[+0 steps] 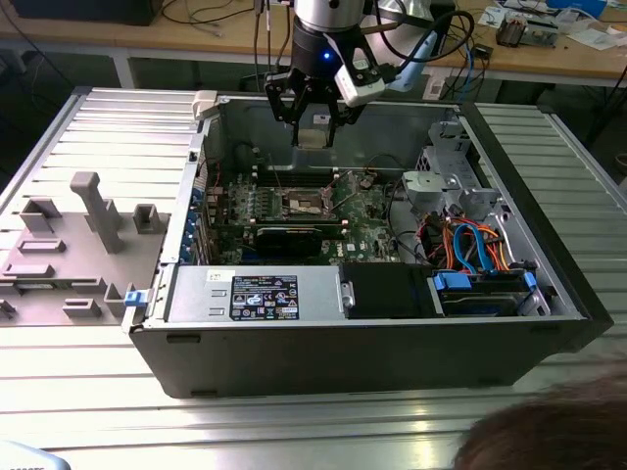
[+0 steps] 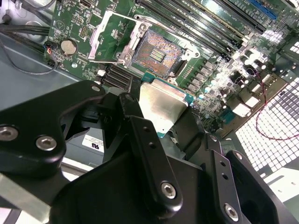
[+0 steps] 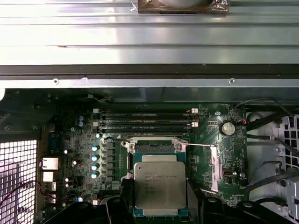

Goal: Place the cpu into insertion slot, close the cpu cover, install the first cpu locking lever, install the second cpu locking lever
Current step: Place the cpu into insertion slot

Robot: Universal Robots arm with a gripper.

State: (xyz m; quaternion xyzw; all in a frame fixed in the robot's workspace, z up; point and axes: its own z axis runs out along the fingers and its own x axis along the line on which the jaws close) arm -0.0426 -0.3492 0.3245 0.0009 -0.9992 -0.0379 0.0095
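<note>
Evidently, the pincer (image 1: pixel 313 122) was closed on the cpu (image 1: pixel 313 135), holding it in the air over the open computer case (image 1: pixel 549 294), which stood on the ribbed table (image 1: pixel 78 392). In the second wrist view the black fingers (image 2: pixel 142 135) clamped two opposite edges, with the chip lying between the fingertips. Its silvery metal top faced the wrist cameras. The chip was near square, with no marked long axis. In the first wrist view its edges ran parallel with the rim of the insertion slot (image 3: pixel 156 147). That slot lay beyond the chip, apart from it and uncovered, with the cpu cover (image 2: pixel 110 39) standing open beside it.
</note>
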